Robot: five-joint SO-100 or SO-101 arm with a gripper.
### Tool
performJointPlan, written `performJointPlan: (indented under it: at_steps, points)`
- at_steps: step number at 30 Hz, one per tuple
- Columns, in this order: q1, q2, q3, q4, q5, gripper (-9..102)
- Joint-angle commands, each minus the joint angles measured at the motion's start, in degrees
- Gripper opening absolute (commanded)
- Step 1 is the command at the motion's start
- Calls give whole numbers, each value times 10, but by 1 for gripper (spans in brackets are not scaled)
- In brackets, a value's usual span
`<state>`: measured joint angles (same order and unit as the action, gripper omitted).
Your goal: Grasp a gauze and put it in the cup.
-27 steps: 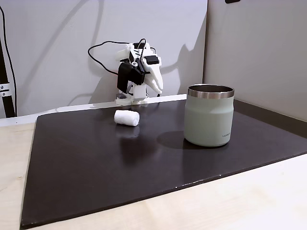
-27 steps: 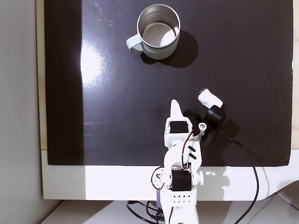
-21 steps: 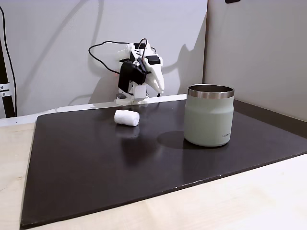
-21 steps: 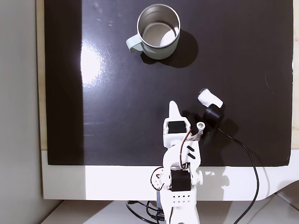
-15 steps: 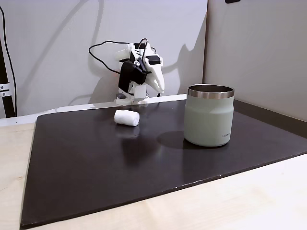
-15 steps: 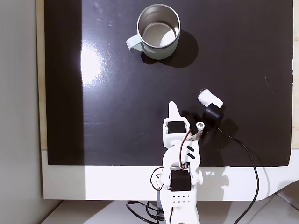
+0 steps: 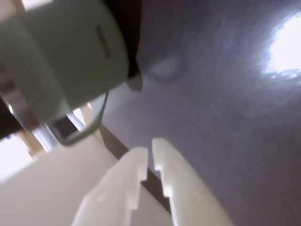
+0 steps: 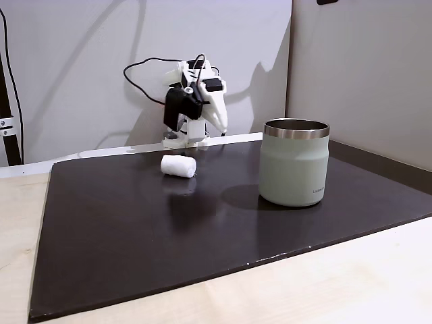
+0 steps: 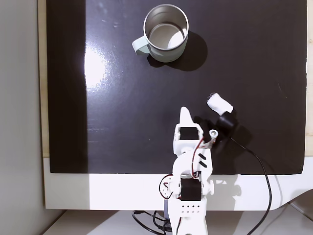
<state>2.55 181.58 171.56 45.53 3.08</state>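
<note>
Pale walls stand behind a light wooden counter (image 8: 378,270) that carries a glossy black mat (image 8: 169,236). At the far edge of the mat, in the upper middle of a fixed view, the white arm (image 8: 196,108) sits folded over its base, a black cable (image 8: 138,71) looping off behind it.

The gauze (image 8: 178,166) lies on its side on the mat, in front of the arm's base and to the left of the cup (image 8: 294,162), well apart from it. The cup stands upright, its steel rim on top. In a fixed view from above, the gauze (image 9: 219,103) sits right of centre and the cup (image 9: 166,33) at the top, a small handle-like part showing at its left side.

From above, the gripper (image 9: 184,114) points toward the top of the frame, and the gauze lies to its right and slightly above it, near but not touching, beside the black camera housing (image 9: 226,121).

In the wrist view the two white fingers (image 7: 165,162) rise from the bottom edge with only a narrow slit between them, nearly closed, and nothing held. The blurred cup (image 7: 61,61) fills the upper left there, above the fingers.
</note>
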Motion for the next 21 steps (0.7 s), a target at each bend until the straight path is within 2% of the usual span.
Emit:
performJointPlan:
  at_steps: [1, 5, 13, 21]
  points:
    - [17, 5, -84, 42, 24, 0]
    - [26, -20, -165, 100, 59, 0]
    - [121, -137, -264, 115, 99, 0]
    - [190, -417, -454, 185, 170, 0]
